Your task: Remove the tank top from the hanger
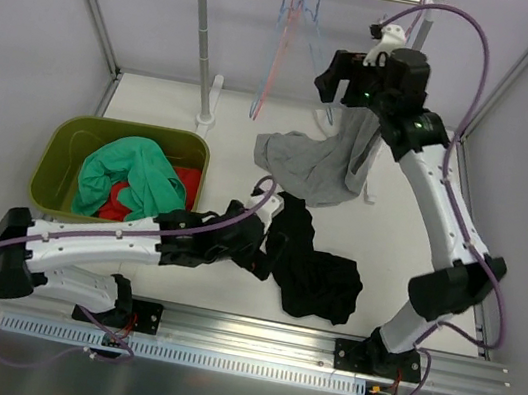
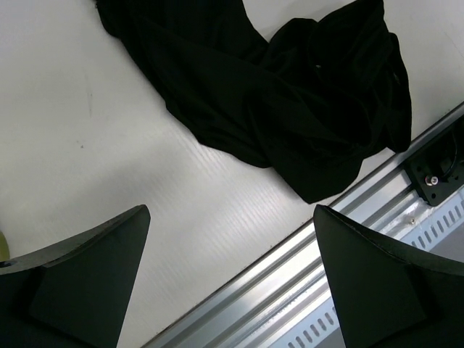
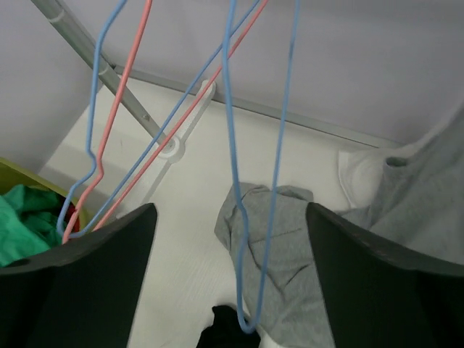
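Observation:
The grey tank top lies crumpled on the white table below the rack, and one part of it rises beside my right wrist. In the right wrist view the tank top sits behind a bare blue wire hanger. That hanger hangs between my right gripper's open jaws, touching neither one. From above, my right gripper is high up beside the hangers on the rail. My left gripper is low over the table and open, with nothing between its jaws.
A black garment lies in a heap at the front centre, by the left gripper. A green bin holding green and red clothes stands at the left. The rack's post stands behind it. An aluminium rail runs along the near edge.

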### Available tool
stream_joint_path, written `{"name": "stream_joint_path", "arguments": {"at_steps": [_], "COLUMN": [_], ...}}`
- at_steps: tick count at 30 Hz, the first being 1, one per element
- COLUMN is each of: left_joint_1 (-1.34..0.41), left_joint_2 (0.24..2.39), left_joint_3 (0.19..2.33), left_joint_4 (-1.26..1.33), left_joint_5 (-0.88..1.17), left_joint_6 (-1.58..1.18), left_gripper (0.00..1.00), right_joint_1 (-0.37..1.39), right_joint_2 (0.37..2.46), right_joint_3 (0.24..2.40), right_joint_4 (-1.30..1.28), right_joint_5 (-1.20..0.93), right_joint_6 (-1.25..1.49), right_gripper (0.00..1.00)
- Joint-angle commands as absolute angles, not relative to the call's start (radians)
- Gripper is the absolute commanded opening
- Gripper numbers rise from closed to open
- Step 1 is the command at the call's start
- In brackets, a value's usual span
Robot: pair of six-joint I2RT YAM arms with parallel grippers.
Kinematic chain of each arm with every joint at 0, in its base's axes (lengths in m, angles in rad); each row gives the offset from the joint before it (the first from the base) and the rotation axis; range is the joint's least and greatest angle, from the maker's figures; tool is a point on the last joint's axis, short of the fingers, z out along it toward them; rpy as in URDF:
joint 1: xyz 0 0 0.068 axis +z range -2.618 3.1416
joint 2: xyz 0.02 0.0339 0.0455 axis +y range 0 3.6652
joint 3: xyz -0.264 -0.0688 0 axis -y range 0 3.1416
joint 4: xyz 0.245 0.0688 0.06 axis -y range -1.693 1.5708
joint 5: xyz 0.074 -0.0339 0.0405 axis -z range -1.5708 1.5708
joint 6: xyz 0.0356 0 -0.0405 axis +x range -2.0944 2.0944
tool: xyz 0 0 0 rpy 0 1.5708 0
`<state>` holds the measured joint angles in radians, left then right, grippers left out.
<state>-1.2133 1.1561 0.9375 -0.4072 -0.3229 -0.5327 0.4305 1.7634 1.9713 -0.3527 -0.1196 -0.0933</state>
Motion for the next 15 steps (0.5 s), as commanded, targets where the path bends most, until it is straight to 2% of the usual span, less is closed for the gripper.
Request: {"name": "stream_joint_path", "arguments": {"at_steps": [1,5,7,10,11,15], "left_joint_1": [-1.209,-1.204,-1.186,-1.166,-1.164,-1.164], "left_joint_2": [1.268,1.484,1.554,1.673,1.725,1.851], "left_joint_3": [1.044,1.15,1.204,1.256,1.27,1.339], "left_joint_4": [-0.399,-0.397,-0.397,-0.397,-0.397,-0.397], "left_joint_5": [-0.31,-0.275,-0.236,-0.192,-0.183,-0.207], "left_joint_6": [-0.509,-0.503,-0.532,-0.597,-0.607,-0.638], "left_gripper": [0.98,0.99,0.99,0.99,0.99,0.99], "right_joint_1": [0.399,0.351,0.347,0.347,0.347,0.347], "right_joint_2": [1.495,1.24,1.02,0.823,0.725,0.586], "right_joint_3": [1.892,1.72,1.541,1.348,1.318,1.275], "right_joint_4": [-0.311,-0.38,-0.387,-0.38,-0.388,-0.524], "right_joint_5": [-0.121,-0.019,0.041,0.063,0.055,0.012], "right_joint_6": [-0.124,-0.13,-0.123,-0.101,-0.101,-0.11], "right_gripper": [0.99,0.99,1.0,0.99,1.0,1.0]}}
